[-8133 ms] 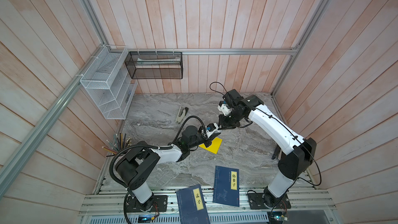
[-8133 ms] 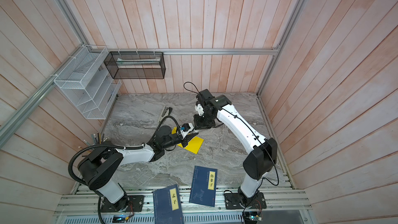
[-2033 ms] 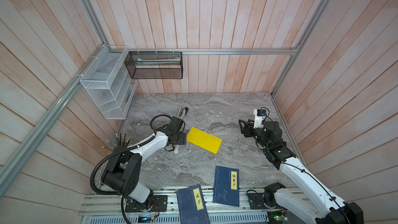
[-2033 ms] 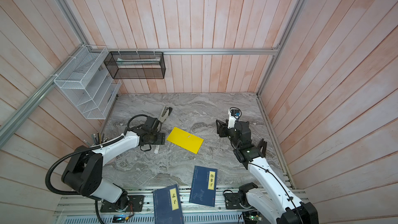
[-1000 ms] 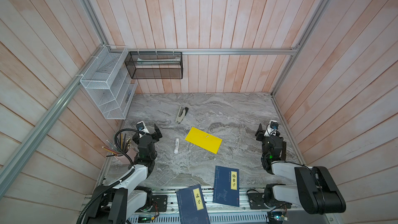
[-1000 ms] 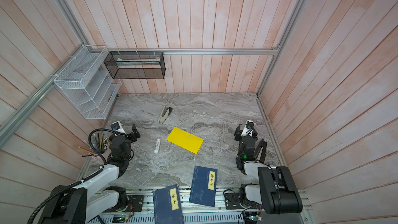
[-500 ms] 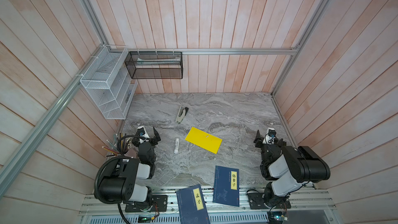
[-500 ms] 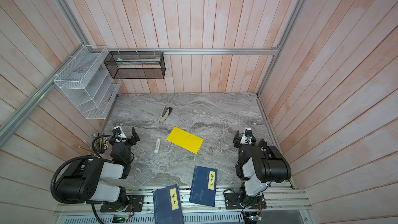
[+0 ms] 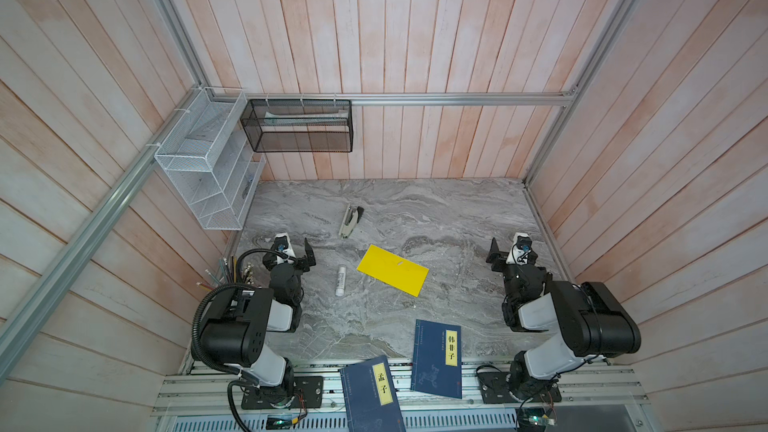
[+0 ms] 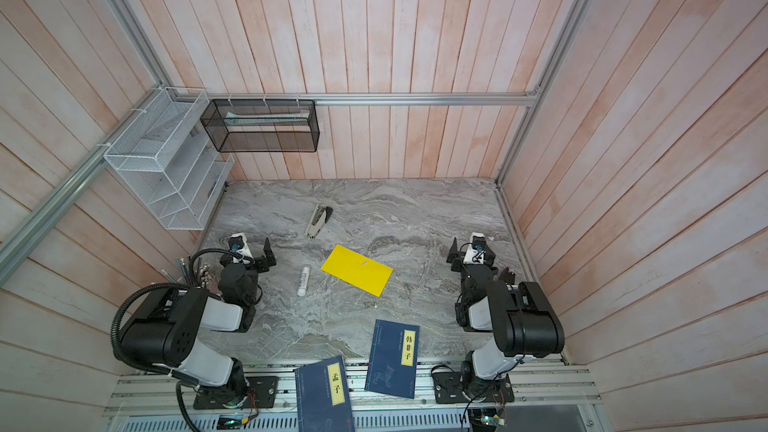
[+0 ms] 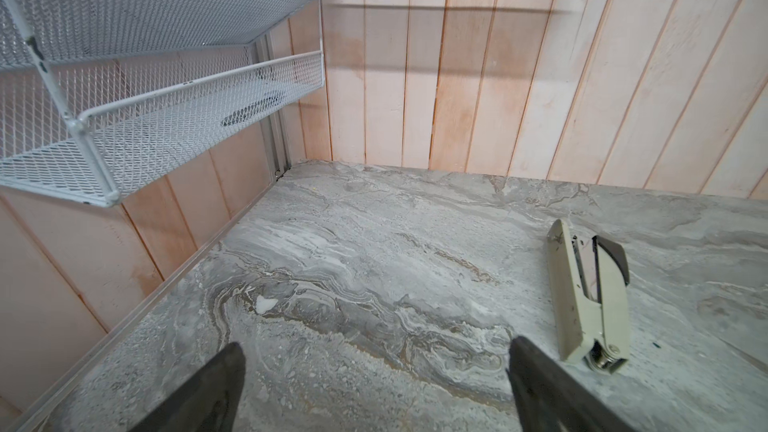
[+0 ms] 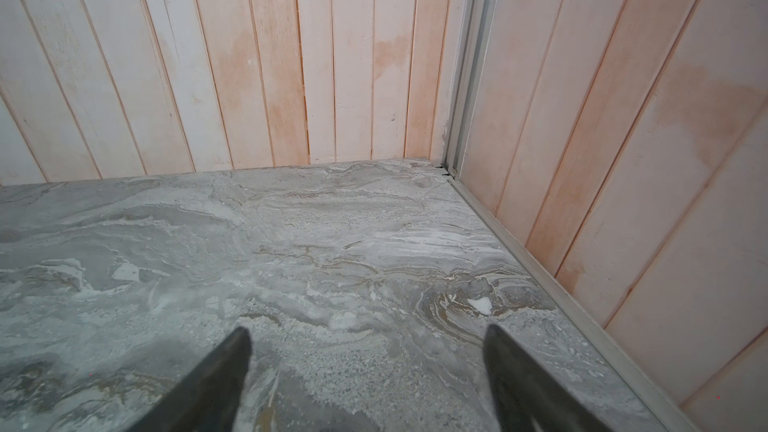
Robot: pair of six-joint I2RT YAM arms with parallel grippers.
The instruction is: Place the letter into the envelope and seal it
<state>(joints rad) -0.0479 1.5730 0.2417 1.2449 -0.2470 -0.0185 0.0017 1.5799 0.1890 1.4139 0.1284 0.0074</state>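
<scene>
The bright yellow flat paper envelope (image 9: 392,270) lies flat and closed near the middle of the grey marbled tabletop (image 9: 436,209), and neither arm touches it. Just beside it on the left lies a small white glue-stick tube (image 9: 340,280), and farther back a beige metal stapler (image 9: 350,221). At the front edge lie a dark blue book with a yellow title label (image 9: 438,358) and a second dark blue book (image 9: 372,392). The left gripper (image 11: 376,351) and the right gripper (image 12: 368,334) sit at opposite sides of the table, each with its jaws spread wide and holding nothing.
</scene>
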